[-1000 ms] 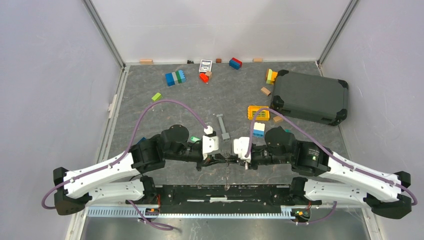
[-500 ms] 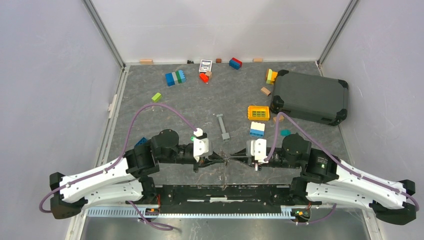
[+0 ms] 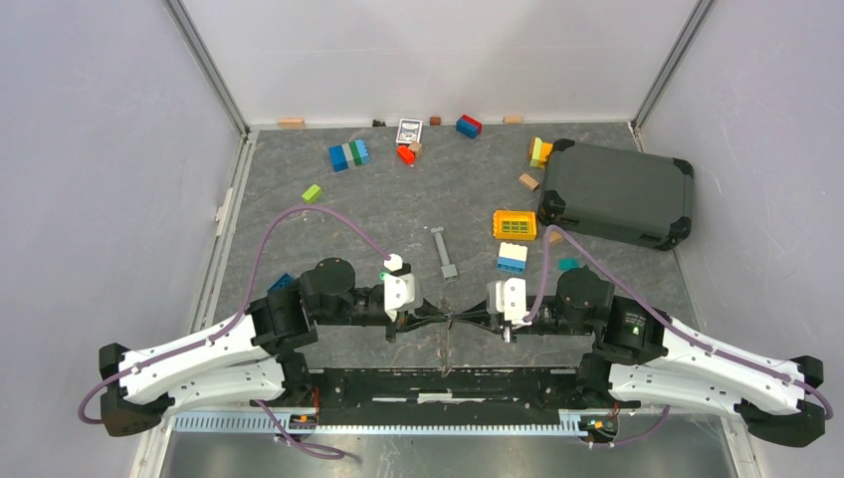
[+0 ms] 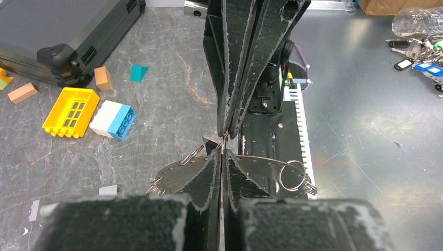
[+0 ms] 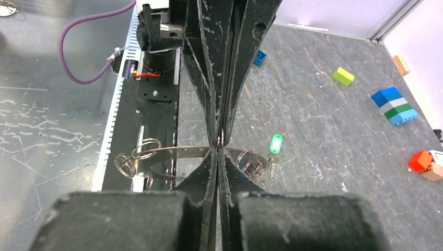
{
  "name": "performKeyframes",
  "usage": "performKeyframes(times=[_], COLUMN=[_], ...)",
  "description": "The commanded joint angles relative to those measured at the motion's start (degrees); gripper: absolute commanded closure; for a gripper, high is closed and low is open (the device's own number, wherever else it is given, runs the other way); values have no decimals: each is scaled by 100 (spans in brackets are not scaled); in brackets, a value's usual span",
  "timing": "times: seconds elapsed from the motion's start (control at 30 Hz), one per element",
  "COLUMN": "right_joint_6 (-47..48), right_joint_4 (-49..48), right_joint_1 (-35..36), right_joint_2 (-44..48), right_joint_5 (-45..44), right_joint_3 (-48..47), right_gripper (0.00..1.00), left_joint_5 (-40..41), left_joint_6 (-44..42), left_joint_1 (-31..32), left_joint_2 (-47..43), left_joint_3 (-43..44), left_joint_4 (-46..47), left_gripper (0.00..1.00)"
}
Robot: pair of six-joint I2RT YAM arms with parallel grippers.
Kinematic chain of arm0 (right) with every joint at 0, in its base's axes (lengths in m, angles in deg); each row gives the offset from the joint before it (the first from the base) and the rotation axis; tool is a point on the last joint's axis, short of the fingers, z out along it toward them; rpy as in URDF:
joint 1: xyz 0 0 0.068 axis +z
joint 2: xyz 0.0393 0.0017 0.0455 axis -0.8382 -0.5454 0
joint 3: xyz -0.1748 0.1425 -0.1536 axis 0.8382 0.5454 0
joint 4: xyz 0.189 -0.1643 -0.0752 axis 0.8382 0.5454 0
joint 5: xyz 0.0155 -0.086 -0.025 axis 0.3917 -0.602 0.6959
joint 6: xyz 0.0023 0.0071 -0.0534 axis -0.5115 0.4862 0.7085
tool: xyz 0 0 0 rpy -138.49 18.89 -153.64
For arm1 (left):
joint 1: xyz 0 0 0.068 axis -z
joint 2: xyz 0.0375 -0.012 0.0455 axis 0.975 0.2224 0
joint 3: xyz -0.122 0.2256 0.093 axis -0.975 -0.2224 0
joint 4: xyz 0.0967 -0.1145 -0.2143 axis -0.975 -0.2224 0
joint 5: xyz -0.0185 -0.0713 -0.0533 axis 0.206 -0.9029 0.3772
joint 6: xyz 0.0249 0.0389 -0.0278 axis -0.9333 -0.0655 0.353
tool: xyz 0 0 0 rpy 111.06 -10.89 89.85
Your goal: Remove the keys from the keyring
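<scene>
left pincer (image 4: 221, 157): clenched on thin silver wire keyring (image 5: 177, 151) | right pincer (image 5: 218, 151): clenched on it, tip-to-tip | green-headed key (image 5: 275, 143): on table, well below tips

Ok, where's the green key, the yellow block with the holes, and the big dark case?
green key (image 5: 275, 143), right wrist view, on its green head.
yellow block (image 4: 70, 111), left wrist view, on its gridded top face.
dark case (image 3: 617, 191), top external view, on the middle of its lid.

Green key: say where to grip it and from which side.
The green key is probably best pinched across its green head from above: it seems to lie flat on the table, and the head is its widest part. Its thin silver end sits well below the held rings.
</scene>
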Motion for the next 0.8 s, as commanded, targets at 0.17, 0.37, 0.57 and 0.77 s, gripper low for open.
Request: performKeyframes(times=[0.17,0.37,0.57,0.77], right_joint_6=[-115,-170,-229,-177], right_joint_4=[-98,-214,-464,-398], right_joint_1=[11,15,12,11], right_joint_2=[-56,-111,-230,-113], right_joint_5=[-119,-184,-244,-313], right_joint_3=[164,277,333,245], right_gripper=[97,97,97,94], left_joint_5=[109,109,59,100], left_joint_6=[69,66,104,101], left_joint_1=[-1,4,-1,2], left_joint_2=[-244,-263,-242,-323], left_joint_3=[33,34,2,-42], left_joint_4=[328,340,410,411], left_gripper=[98,98,98,98])
